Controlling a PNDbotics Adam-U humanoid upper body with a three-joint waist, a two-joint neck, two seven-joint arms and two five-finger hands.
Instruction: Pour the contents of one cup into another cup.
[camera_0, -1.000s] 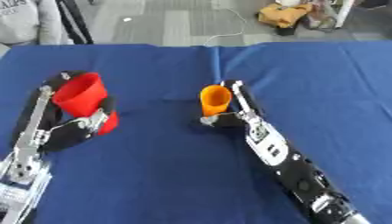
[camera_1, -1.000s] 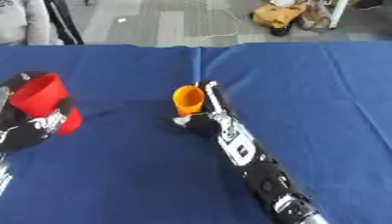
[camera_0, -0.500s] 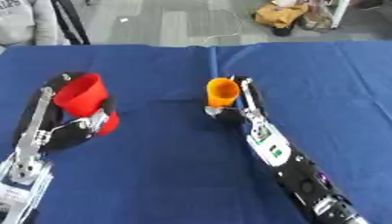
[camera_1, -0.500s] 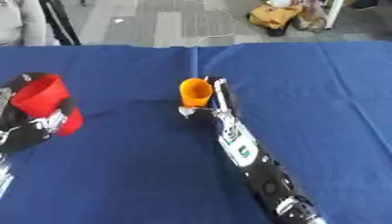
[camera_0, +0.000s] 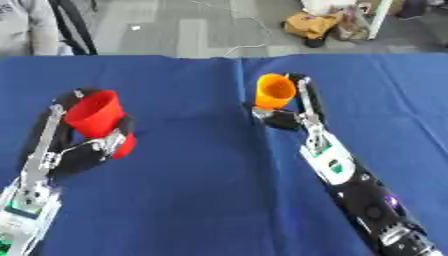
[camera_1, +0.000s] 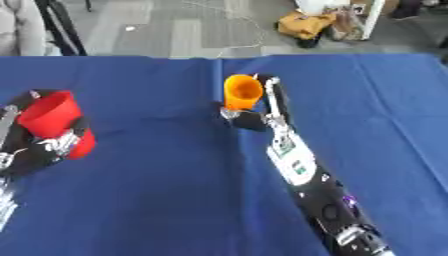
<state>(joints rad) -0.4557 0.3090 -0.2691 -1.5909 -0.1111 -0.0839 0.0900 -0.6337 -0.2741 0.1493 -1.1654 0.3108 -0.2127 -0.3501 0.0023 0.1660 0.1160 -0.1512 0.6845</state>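
Left eye view: your right hand, curled round the small orange plastic cup, has carried it farther toward the bench's far edge; your left hand grips the red plastic cup near the left edge, well apart, so pouring isn't close.

Bright, even overhead light leaves only faint shadows on the blue tablecloth, and both views look soft.

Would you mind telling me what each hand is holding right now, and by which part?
The left hand holds the red cup around its lower body. The right hand holds the orange cup by its side wall, near the base.
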